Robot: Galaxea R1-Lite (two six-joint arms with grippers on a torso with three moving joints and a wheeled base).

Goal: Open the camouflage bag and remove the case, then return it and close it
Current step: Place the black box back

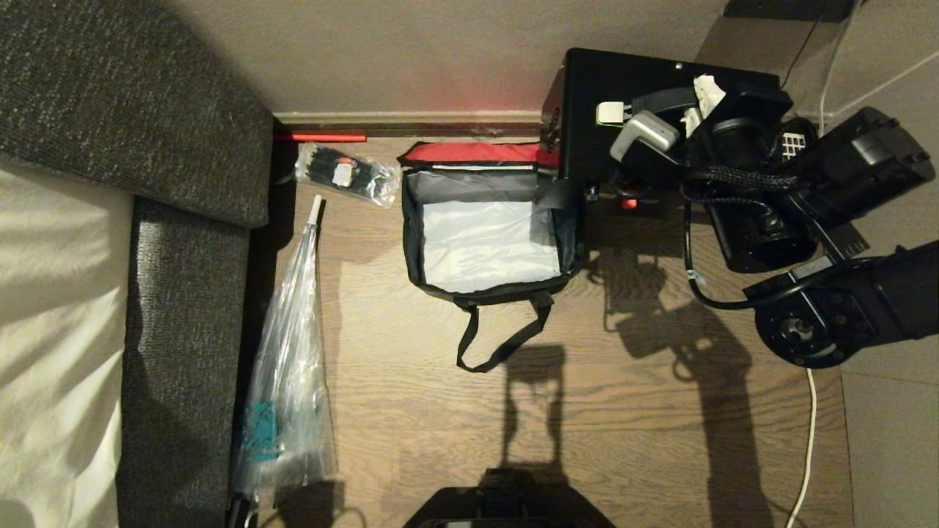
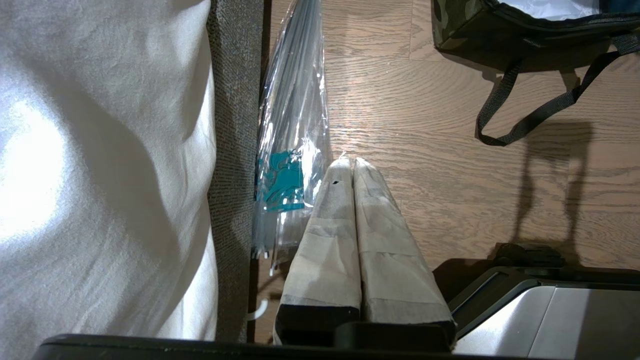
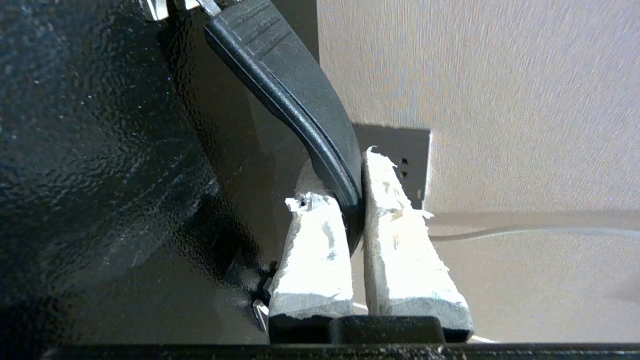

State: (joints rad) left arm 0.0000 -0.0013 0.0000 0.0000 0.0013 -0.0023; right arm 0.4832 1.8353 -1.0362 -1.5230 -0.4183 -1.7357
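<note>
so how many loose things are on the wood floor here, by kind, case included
soft camouflage fabric bag, open with red-lined lid: 1
flat black speckled case, its handle held by the right gripper: 1
long clear plastic umbrella beside the sofa: 1
small clear packet of black items: 1
red stick by the wall: 1
total: 5

Warm, dim light is coming from behind the robot, throwing long hard arm shadows across the wooden floor. Glare is bleaching the white bedding. The case is filling the right wrist view dark and slightly soft.
</note>
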